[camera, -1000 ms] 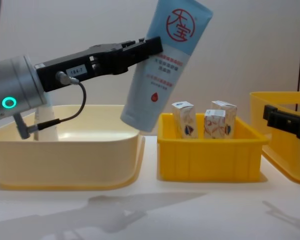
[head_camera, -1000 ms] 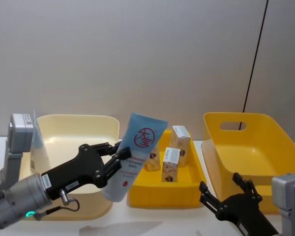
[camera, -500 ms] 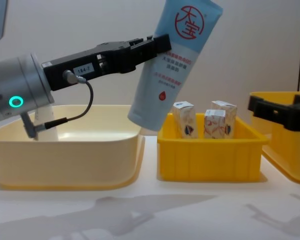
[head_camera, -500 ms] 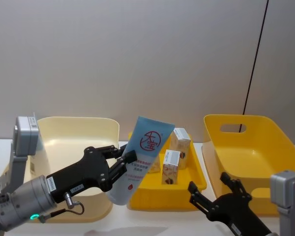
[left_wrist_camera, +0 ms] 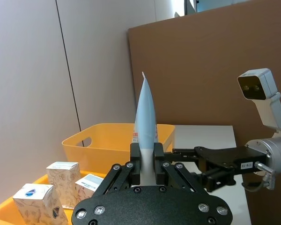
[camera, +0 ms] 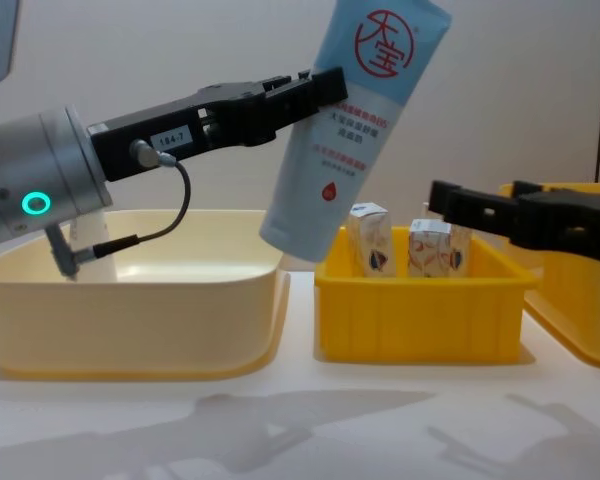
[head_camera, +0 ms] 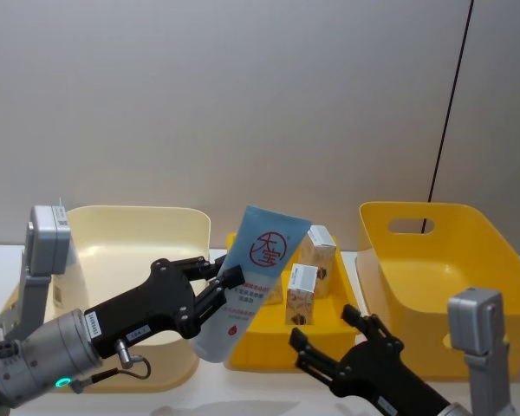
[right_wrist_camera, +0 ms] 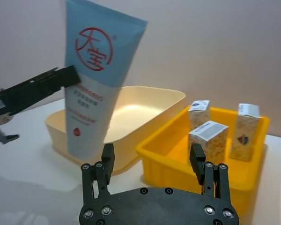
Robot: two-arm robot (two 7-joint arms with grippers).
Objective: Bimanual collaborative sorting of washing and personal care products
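Note:
My left gripper (head_camera: pixel 224 282) is shut on the middle of a tall light-blue tube (head_camera: pixel 258 273) with a red circled logo. It holds the tube tilted in the air (camera: pixel 356 115) between the cream basin (camera: pixel 130 320) and the small yellow crate (camera: pixel 420 320). Three small white cartons (camera: pixel 370 238) (camera: pixel 430 247) (camera: pixel 458 228) stand upright in that crate. My right gripper (right_wrist_camera: pixel 152 161) is open, low in front of the crate, its fingers pointing toward the tube (right_wrist_camera: pixel 96 70). In the chest view the right gripper (camera: pixel 450 205) sits just right of the tube's lower end.
A large yellow crate (head_camera: pixel 433 251) with a handle slot stands at the right. The cream basin (head_camera: pixel 130 225) is at the left, with a pale upright item (camera: pixel 92 245) inside. A grey wall is behind the table.
My right gripper has moved left, from in front of the large crate to in front of the small crate, nearer the tube. The left gripper and tube have shifted slightly to the right.

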